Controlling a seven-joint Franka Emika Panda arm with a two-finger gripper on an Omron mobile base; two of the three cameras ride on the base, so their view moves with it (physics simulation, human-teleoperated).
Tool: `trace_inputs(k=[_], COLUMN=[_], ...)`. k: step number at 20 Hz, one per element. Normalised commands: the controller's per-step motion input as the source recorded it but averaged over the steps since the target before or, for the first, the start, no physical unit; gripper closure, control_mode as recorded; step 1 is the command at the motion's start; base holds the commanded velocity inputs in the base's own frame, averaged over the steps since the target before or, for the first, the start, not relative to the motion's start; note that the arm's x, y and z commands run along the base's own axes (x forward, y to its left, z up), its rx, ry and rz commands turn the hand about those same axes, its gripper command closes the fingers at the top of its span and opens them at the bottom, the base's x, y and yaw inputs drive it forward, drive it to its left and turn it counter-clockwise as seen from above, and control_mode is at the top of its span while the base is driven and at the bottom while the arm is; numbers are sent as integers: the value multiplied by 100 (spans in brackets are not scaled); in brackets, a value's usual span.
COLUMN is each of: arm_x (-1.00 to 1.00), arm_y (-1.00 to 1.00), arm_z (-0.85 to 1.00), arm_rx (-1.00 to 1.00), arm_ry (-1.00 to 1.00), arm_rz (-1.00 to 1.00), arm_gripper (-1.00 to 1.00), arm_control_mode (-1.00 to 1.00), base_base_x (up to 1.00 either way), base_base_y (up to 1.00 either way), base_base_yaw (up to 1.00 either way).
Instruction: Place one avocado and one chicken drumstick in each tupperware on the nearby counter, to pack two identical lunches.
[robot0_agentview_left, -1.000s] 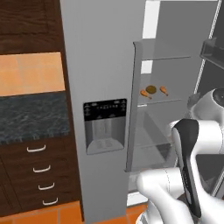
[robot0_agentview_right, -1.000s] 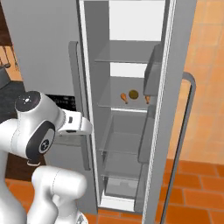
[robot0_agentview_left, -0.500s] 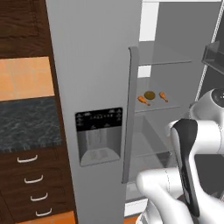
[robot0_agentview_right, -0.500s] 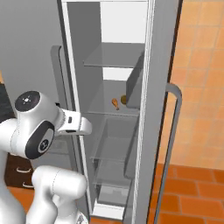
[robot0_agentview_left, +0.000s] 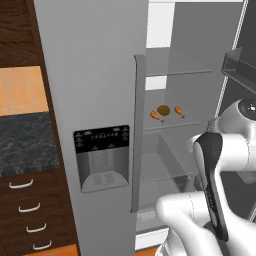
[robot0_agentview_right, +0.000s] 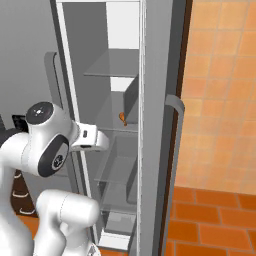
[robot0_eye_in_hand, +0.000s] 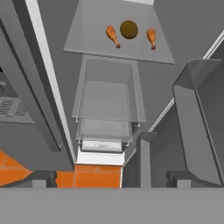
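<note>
Two chicken drumsticks (robot0_eye_in_hand: 112, 36) (robot0_eye_in_hand: 151, 37) lie on a glass fridge shelf (robot0_eye_in_hand: 87, 46) with a brown avocado (robot0_eye_in_hand: 128, 29) between them. The left base view shows the same drumsticks (robot0_agentview_left: 156, 116) (robot0_agentview_left: 178, 111) and avocado (robot0_agentview_left: 163, 109) inside the open fridge. One drumstick (robot0_agentview_right: 122, 118) shows in the right base view. My gripper (robot0_eye_in_hand: 112, 178) is open and empty, well short of the shelf and higher than it. The counter (robot0_agentview_left: 25, 142) lies left of the fridge. The tupperware is out of view.
The shut left fridge door (robot0_agentview_left: 95, 100) carries a dispenser panel (robot0_agentview_left: 102, 157) and a long handle (robot0_agentview_left: 139, 135). The right door (robot0_agentview_right: 160, 125) stands open, its bin (robot0_eye_in_hand: 197, 122) close beside the hand. Clear drawers (robot0_eye_in_hand: 109, 96) sit under the shelf. Counter drawers (robot0_agentview_left: 30, 215) are at lower left.
Both base views have shifted with the base: the fridge has slid left and looks nearer. The food on the shelf has not moved. The gripper stays open.
</note>
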Motion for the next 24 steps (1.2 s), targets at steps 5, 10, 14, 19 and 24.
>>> trace_inputs(k=[5,10,14,19,24], arm_x=[89,97,100,88,69], arm_y=[0,0,0,-2,-5], arm_z=[-15,-18,-16,-20,-18], arm_rx=[0,3,12,7,0], arm_ry=[0,2,5,2,0], arm_rz=[0,0,0,0,0], arm_gripper=[-100,-100,-100,-100,-100], arm_control_mode=[-100,-100,-100,-100,-100], base_base_x=[0,0,0,0,0], base_base_y=[0,0,0,0,0], base_base_yaw=[0,0,0,0,0])
